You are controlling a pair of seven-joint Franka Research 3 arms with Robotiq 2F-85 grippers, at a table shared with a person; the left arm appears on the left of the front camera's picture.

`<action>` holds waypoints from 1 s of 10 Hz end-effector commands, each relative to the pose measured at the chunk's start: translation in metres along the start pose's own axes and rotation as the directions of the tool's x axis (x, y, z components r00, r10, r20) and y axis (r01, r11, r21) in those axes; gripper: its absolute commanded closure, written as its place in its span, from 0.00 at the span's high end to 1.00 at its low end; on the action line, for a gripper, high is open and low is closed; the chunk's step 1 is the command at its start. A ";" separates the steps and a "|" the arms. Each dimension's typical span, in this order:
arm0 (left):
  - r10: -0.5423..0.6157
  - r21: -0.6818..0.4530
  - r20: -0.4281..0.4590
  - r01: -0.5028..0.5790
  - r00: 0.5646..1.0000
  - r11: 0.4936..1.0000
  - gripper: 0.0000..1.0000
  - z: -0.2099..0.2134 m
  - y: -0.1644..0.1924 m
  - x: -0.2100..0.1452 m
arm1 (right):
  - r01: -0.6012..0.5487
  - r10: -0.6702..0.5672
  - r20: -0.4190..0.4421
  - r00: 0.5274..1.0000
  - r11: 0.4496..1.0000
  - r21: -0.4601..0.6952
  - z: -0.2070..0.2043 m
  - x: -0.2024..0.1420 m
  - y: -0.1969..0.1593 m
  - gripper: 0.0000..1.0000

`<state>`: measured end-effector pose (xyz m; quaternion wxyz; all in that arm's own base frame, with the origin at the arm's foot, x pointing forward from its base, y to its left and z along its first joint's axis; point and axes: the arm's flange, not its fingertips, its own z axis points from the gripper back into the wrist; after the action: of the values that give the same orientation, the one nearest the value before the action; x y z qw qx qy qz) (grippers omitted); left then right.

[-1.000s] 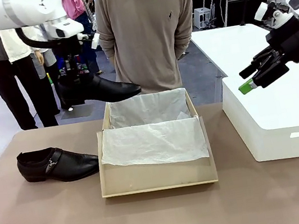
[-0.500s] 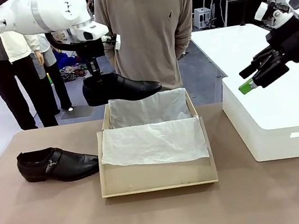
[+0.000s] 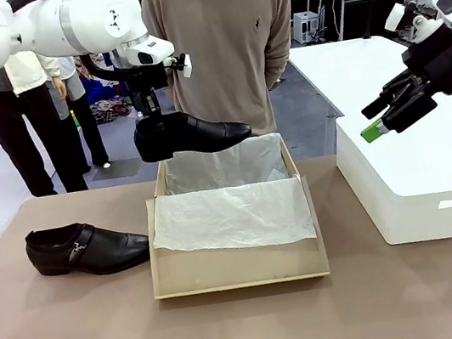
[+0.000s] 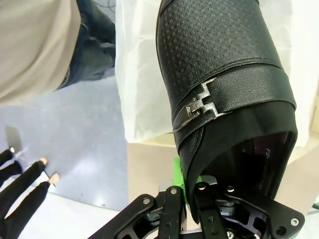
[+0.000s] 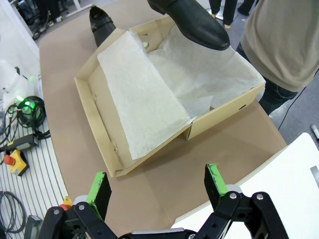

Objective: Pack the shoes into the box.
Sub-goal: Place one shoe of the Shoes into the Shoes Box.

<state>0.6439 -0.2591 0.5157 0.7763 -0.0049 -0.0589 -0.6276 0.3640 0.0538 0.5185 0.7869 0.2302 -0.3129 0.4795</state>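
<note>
Left gripper [image 3: 151, 123] was clamped on the heel rim of one shoe [image 3: 194, 133]: one finger inside the opening, the other outside, as the left wrist view showed. That shoe hung in the air, roughly level, toe pointing to the robot's right. It sat above the far-left part of the box [image 3: 238, 266], not touching it. In the right wrist view its toe was over the tissue paper [image 3: 232, 216] lining the box. The lid flap lay flat toward the robot, with more tissue draped over it.

Second shoe [image 3: 88, 248] sat upright on the table [image 3: 79, 330], just left of the box, toe toward it.

Right gripper [image 3: 371, 121] was spread wide and held nothing, up above the white plastic box [image 3: 421, 181] to the right.

A person [image 3: 223, 41] stood behind the box at the far side.
</note>
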 end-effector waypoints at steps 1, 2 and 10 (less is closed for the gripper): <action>0.008 0.008 0.004 -0.008 1.000 1.000 0.00 0.005 0.001 -0.001 | -0.023 0.023 0.037 0.999 1.000 0.010 -0.003 0.000 -0.003 1.00; 0.008 0.008 0.004 -0.008 1.000 1.000 0.00 0.005 0.001 -0.001 | -0.023 0.023 0.037 0.999 1.000 0.010 -0.003 0.000 -0.003 1.00; -0.017 0.011 0.044 0.016 0.999 1.000 0.00 -0.005 -0.016 0.025 | -0.023 0.023 0.037 0.999 1.000 0.010 -0.003 0.000 -0.003 1.00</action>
<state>0.6397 -0.2772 0.5112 0.7697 -0.0075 -0.0664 -0.6349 0.3640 0.0538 0.5185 0.7869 0.2302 -0.3129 0.4795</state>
